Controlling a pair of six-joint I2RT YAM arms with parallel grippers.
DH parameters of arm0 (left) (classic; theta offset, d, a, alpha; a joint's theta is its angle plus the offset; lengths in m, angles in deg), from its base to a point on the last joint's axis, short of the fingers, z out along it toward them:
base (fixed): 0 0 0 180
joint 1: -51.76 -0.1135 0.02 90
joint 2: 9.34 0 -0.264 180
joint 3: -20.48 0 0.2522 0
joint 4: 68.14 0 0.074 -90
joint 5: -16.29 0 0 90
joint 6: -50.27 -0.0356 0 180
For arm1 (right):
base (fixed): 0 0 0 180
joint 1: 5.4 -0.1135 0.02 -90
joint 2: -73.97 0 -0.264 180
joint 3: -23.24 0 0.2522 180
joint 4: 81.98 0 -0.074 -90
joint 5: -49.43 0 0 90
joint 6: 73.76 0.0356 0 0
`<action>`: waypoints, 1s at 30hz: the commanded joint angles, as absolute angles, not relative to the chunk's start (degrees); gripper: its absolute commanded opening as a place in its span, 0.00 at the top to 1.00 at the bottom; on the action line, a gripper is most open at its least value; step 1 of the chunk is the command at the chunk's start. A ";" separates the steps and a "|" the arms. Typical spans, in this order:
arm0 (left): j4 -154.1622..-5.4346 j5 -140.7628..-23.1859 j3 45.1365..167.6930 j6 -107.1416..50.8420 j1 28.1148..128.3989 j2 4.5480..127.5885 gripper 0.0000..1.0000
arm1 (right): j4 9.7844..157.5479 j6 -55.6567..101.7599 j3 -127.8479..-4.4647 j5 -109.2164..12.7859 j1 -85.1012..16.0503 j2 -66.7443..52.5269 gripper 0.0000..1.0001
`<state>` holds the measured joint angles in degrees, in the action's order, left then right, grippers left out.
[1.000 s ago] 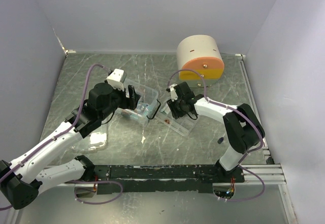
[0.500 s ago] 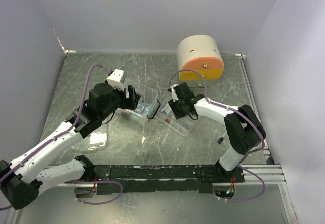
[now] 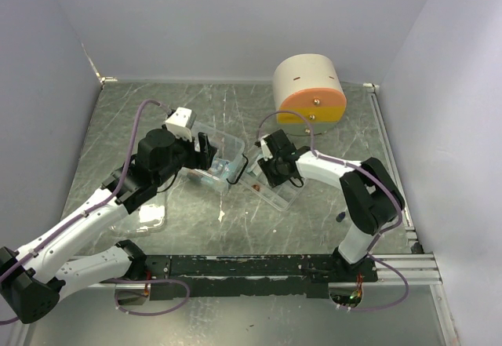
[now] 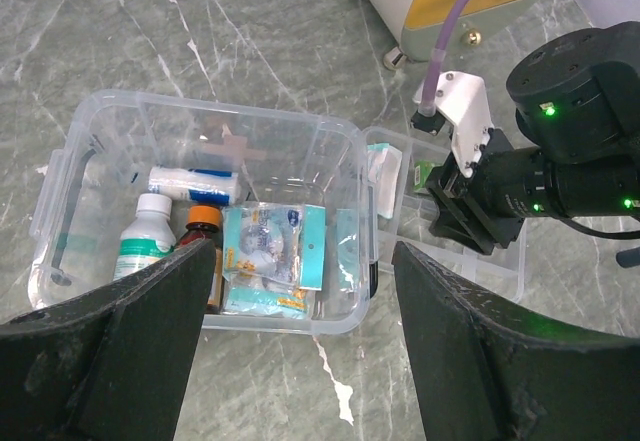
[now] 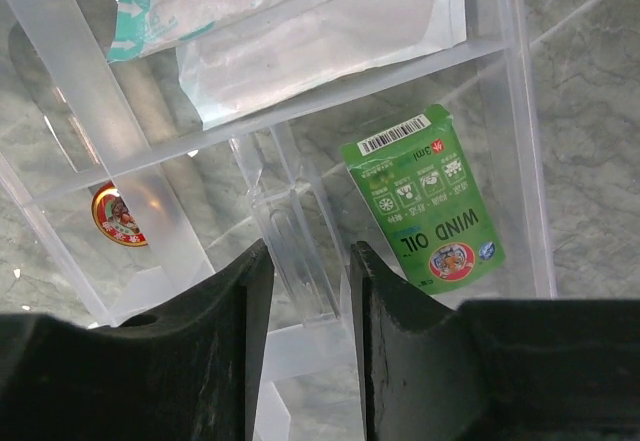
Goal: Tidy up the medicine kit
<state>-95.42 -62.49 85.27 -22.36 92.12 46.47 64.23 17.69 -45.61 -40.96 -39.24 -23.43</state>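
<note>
Compared with the earlier frame, the right arm has barely moved over the tray; the left arm is unchanged.

The medicine kit (image 4: 215,106) sits near the middle of the table (image 3: 157,103), lid off. Its divided tray (image 5: 520,111) lies just beside it on the right.

Step in hand, as judged: lift the tray by its central clear post (image 5: 295,241) and seat it in the box.
- The right gripper (image 5: 310,251) straddles this post. Its fingers do not yet clamp the post.
- Centre the post between the fingers before closing.
- Lift level; tilting would likely spill loose contents.
- The left gripper (image 4: 300,251) hovers above the box, spread wide and empty.

Box contents:
- white bottle (image 4: 145,241) with green label
- brown bottle (image 4: 203,226) with orange cap
- white roll (image 4: 195,183)
- flat sachets (image 4: 272,256)

Tray contents:
- green wind-oil sachet (image 5: 432,201) in the right compartment
- wrapped plasters (image 5: 320,31) in the far compartment
- small round tin (image 5: 118,213) on the left

A beige cabinet (image 3: 307,87) stands at the far right.
</note>
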 commanded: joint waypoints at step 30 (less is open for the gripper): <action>-92.18 -81.95 92.26 -16.54 92.51 65.90 0.20 | 55.31 29.10 -43.08 -30.93 -40.95 -5.65 1.00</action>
